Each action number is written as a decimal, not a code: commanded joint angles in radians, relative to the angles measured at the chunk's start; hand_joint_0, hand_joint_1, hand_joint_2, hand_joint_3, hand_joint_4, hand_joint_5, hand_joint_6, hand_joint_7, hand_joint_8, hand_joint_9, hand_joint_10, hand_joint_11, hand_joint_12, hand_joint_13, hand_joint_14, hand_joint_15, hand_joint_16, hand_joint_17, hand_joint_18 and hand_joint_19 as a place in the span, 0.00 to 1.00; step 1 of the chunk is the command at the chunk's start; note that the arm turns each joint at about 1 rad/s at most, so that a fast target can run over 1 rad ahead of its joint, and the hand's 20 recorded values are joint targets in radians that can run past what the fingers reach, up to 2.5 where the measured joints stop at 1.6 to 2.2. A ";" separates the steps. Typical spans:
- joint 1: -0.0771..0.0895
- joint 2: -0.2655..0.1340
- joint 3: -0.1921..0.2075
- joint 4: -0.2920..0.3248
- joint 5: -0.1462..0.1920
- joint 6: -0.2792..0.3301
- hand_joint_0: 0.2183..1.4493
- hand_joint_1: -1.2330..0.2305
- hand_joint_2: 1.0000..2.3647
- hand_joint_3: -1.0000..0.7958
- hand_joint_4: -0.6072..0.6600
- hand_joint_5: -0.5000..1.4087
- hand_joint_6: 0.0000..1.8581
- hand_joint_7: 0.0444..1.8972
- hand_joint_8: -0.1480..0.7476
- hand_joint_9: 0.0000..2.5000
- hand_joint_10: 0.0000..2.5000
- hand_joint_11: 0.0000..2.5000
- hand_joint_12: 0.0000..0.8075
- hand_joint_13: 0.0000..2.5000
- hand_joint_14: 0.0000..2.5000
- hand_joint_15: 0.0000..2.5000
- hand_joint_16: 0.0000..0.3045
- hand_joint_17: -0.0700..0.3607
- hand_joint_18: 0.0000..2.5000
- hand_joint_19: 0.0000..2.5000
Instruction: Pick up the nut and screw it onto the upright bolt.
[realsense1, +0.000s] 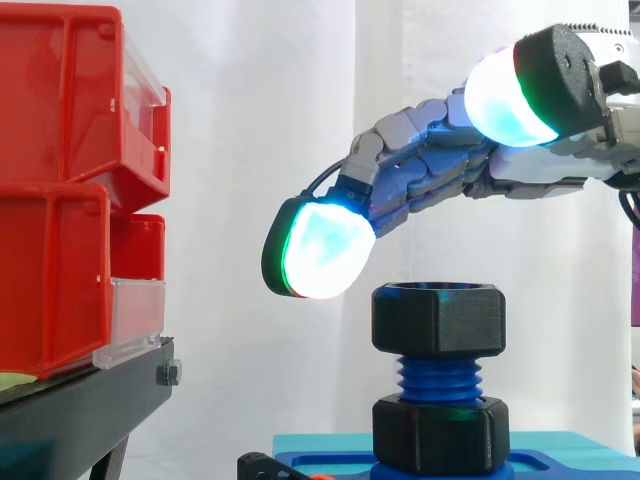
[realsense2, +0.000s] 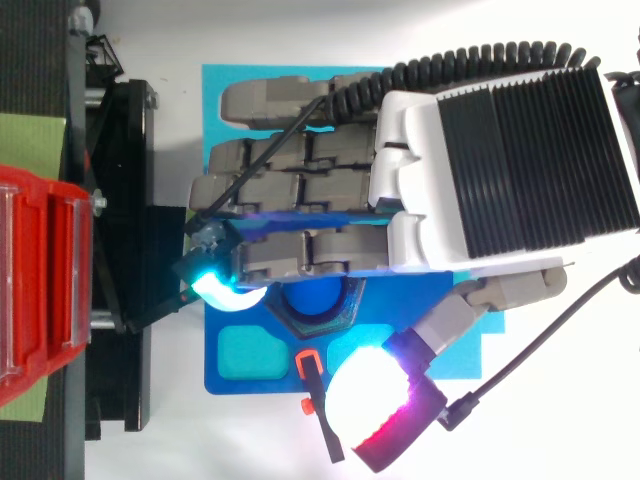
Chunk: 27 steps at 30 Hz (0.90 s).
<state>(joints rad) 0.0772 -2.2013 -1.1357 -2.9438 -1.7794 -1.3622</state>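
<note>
Hand (realsense1: 440, 165) hovers spread and relaxed above the bolt, holding nothing; one glowing fingertip (realsense1: 320, 250) hangs just up-left of the nut, not touching, and the thumb pad (realsense1: 510, 95) sits high and well apart. Black nut (realsense1: 438, 318) sits level at the top of the upright blue bolt (realsense1: 438, 378), threads showing below it. Black hex collar (realsense1: 440, 432) at the bolt's foot, on the blue base (realsense2: 230, 375). Red bins (realsense1: 60, 180) on the black stand (realsense1: 80, 410), left.
</note>
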 joint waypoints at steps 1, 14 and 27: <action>0.001 0.000 -0.010 -0.009 0.000 0.000 0.21 0.79 0.00 0.28 0.58 0.16 0.27 0.32 0.41 0.14 0.00 0.00 0.37 0.13 0.00 0.00 0.12 0.35 0.06 0.00; -0.013 -0.001 -0.041 0.011 -0.006 0.000 0.22 0.78 0.00 0.28 0.64 0.19 0.27 0.51 0.45 0.17 0.00 0.00 0.35 0.15 0.00 0.00 0.11 0.33 0.07 0.00; -0.046 0.000 -0.041 0.015 -0.025 -0.005 0.23 0.76 0.00 0.28 0.66 0.22 0.27 0.67 0.48 0.21 0.00 0.00 0.32 0.19 0.00 0.00 0.09 0.30 0.09 0.00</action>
<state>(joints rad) 0.0390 -2.2014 -1.1766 -2.9297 -1.7958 -1.3641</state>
